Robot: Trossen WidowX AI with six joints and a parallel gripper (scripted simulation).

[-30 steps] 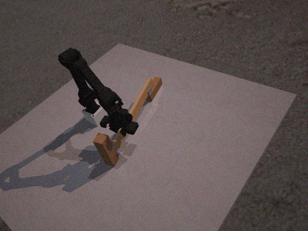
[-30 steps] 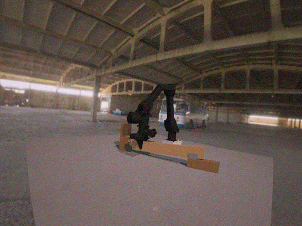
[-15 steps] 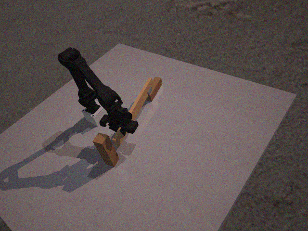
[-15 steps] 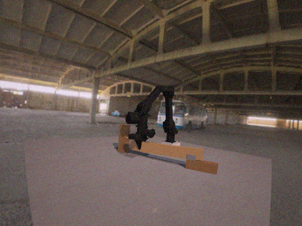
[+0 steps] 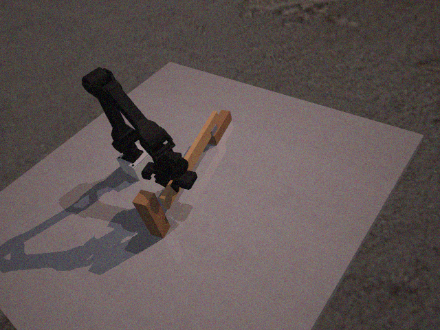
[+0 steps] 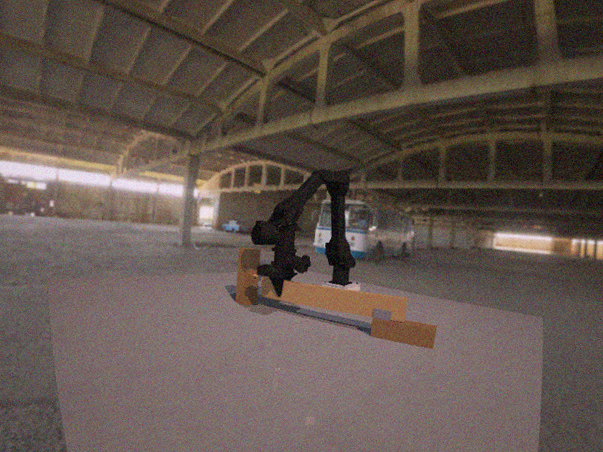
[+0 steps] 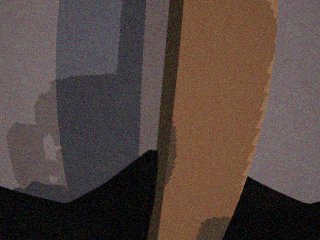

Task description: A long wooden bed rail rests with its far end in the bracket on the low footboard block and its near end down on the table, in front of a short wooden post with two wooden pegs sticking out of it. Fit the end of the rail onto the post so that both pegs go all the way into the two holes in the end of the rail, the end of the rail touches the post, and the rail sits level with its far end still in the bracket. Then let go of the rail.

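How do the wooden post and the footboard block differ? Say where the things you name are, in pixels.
The post (image 5: 150,214) (image 6: 247,272) stands upright, while the footboard block (image 5: 223,124) (image 6: 403,333) lies long and low. A grey bracket (image 5: 214,130) (image 6: 381,315) sits at the block; the post shows none. The jaws (image 5: 172,185) (image 6: 279,291) grip the rail (image 5: 201,144) (image 6: 341,299) near the post, well away from the block. Both look like orange-brown wood.
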